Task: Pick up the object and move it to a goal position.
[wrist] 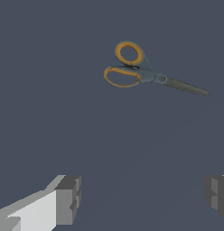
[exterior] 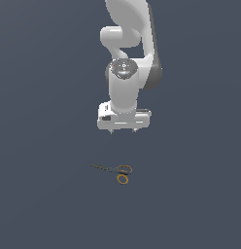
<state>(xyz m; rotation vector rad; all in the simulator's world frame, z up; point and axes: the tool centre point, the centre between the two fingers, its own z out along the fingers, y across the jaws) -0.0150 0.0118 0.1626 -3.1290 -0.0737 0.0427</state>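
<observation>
Spread wide and holding nothing, the tool (exterior: 123, 130) hung above the dark surface (exterior: 44, 194), its two fingertips (wrist: 68, 198) well apart in the wrist view with bare ground between them. The scissors (exterior: 117, 171) lay flat on the surface below it and somewhat nearer the exterior camera, not yet under the jaws: in the wrist view they sat well clear of the gap between the fingers. Their two orange-yellow ring handles (wrist: 127, 65) lay side by side, and the thin grey blades (wrist: 186, 86) were closed together, pointing toward the exterior view's left.

By the look of it, this was the approach step, with nothing grasped. The next move would call for bringing the tool over the scissors, probably near the pivot, turning the jaws to straddle the narrow body, then descending low, since the object is thin and lies flush.

No edges of the surface showed in either view, and nothing else lay near the scissors. No goal marker was visible.
</observation>
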